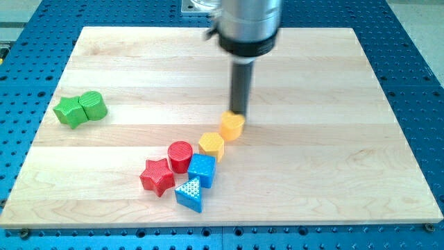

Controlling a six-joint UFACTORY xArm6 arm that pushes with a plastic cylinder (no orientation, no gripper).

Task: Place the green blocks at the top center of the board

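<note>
Green star (69, 111) and green cylinder (91, 105) touch at the worktop's (312, 83) left; my tip (239, 112) stands just beyond a yellow block (232, 126), mid-worktop.

My tip (238, 112) low on the board, rod upright.

Robotics lab bench

A pale wooden board (347, 104) lies on a blue metal table (416, 83) drilled with a regular grid of holes; around the board that perforated plate shows on every side; a machined grey arm housing (248, 24) hangs over the board.
</note>
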